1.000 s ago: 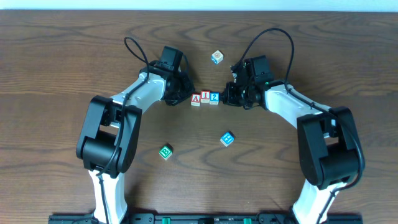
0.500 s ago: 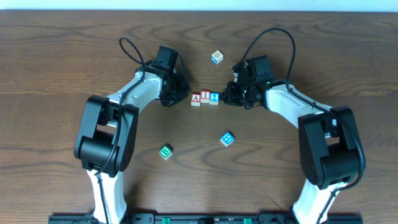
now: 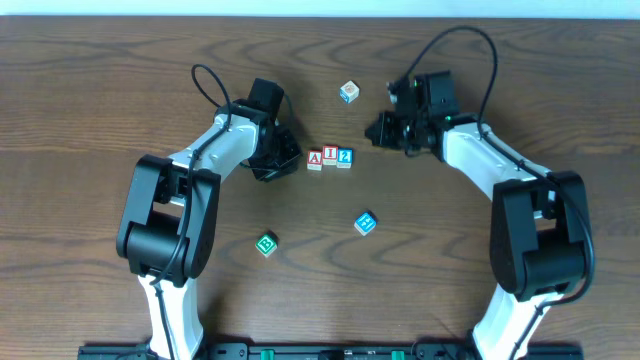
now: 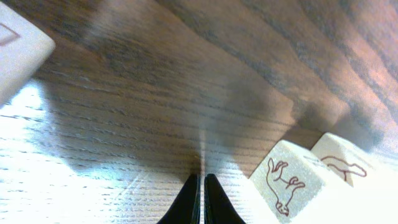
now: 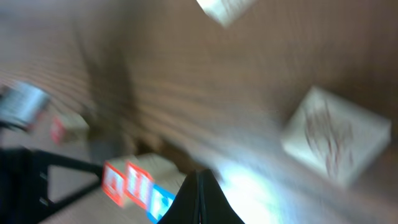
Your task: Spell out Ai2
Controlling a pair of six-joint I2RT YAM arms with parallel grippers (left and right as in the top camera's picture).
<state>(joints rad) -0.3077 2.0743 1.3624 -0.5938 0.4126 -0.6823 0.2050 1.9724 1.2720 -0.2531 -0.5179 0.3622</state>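
Note:
Three white blocks stand touching in a row at the table's middle: red "A" [image 3: 315,158], red "I" [image 3: 330,154], blue "2" [image 3: 345,157]. My left gripper [image 3: 288,157] is shut and empty just left of the "A", apart from it. In the left wrist view its shut fingers [image 4: 201,199] sit left of two blocks with brown drawings [image 4: 289,183]. My right gripper [image 3: 376,130] is shut and empty, up and to the right of the "2". The blurred right wrist view shows its shut fingers [image 5: 200,194] near the row: "A" [image 5: 112,182], "I" [image 5: 138,186], "2" [image 5: 160,202].
A white block [image 3: 348,92] lies behind the row; it also shows in the right wrist view [image 5: 336,134]. A blue "H" block [image 3: 366,223] and a green-lettered block [image 3: 266,244] lie nearer the front. A white block edge [image 4: 15,43] shows in the left wrist view.
My right gripper has drawn back up and to the right, away from the "2" block. My left gripper has shifted slightly back from the "A". The row has not moved.

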